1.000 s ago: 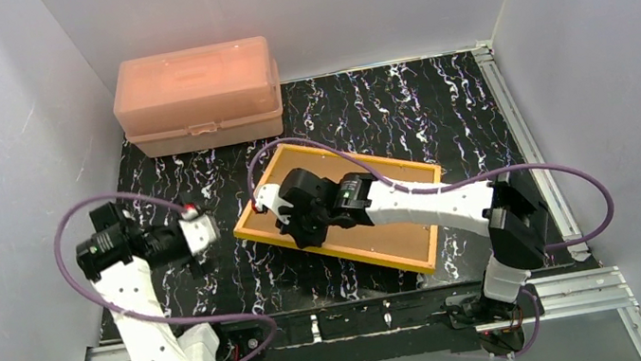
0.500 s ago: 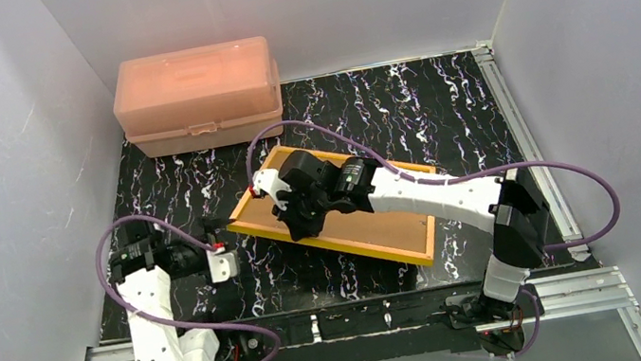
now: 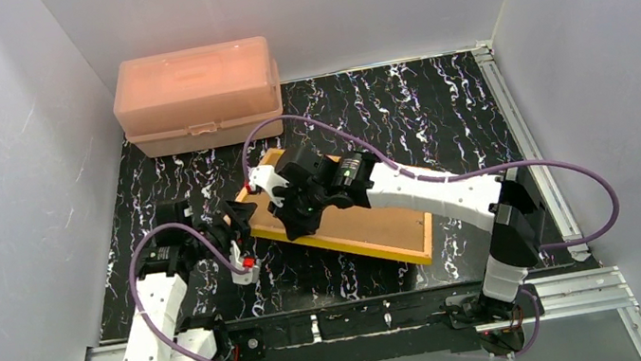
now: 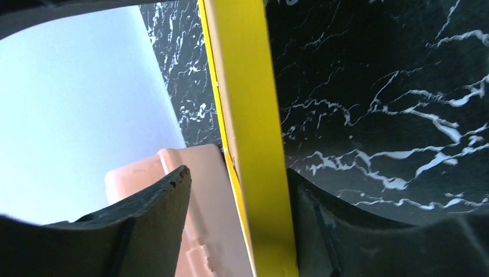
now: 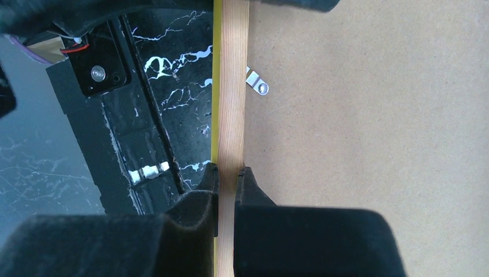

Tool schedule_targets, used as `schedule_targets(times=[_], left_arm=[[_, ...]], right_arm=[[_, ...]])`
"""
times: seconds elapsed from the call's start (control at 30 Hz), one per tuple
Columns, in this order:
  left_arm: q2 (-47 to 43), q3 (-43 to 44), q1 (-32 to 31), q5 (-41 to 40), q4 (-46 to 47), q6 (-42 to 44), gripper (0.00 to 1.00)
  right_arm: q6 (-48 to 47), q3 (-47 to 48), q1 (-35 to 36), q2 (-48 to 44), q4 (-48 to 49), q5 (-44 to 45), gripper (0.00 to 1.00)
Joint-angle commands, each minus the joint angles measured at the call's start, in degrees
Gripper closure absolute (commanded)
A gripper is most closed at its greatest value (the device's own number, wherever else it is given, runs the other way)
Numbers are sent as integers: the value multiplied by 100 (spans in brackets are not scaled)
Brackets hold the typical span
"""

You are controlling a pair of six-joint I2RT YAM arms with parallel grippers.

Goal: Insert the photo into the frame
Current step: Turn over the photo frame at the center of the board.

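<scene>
The frame [image 3: 371,225] lies back-up near the table's middle, with the brown backing board [image 5: 375,115] filling it. Its left end is raised off the table. My right gripper [image 3: 289,216] is shut on that end's wooden rim [image 5: 230,115], one finger on each side. My left gripper [image 3: 241,219] straddles the frame's left corner. In the left wrist view the yellow front [image 4: 254,144] runs between the fingers, against the right finger [image 4: 328,231] and a gap away from the left one [image 4: 150,225]. The photo is hidden.
A pink plastic box [image 3: 197,95] stands at the back left, also seen past the frame [image 4: 196,190]. A small metal tab [image 5: 258,83] sits on the backing near the rim. White walls enclose the black marbled table [image 3: 440,105].
My left arm swung in from the left to the frame's left corner and its jaws narrowed around the edge. The right gripper lifted the frame's left end a little and shifted it back.
</scene>
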Motion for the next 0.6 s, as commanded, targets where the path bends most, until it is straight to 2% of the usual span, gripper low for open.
schedule_targets(times=[0.0,0.03,0.1,0.2,0.4,0.57], left_arm=[[-40,11,-252,-352,372,1108,50],[-55,33,-262,-400,346,1022,55],[-121,97,-285,-436,229,831,65],[-221,165,-307,-543,15,614,71],[-303,474,-308,-557,-329,-133,72],[-140,935,-308,-553,-917,-587,73]], right_arm=[[-72,530,-9,-40,456,-65,99],[-91,558,-10,-42,437,-43,96],[-118,615,-14,-46,387,79,79],[-224,657,-9,-173,344,364,58],[-617,737,-2,-510,-155,545,39],[-907,602,424,-737,-711,1256,32]])
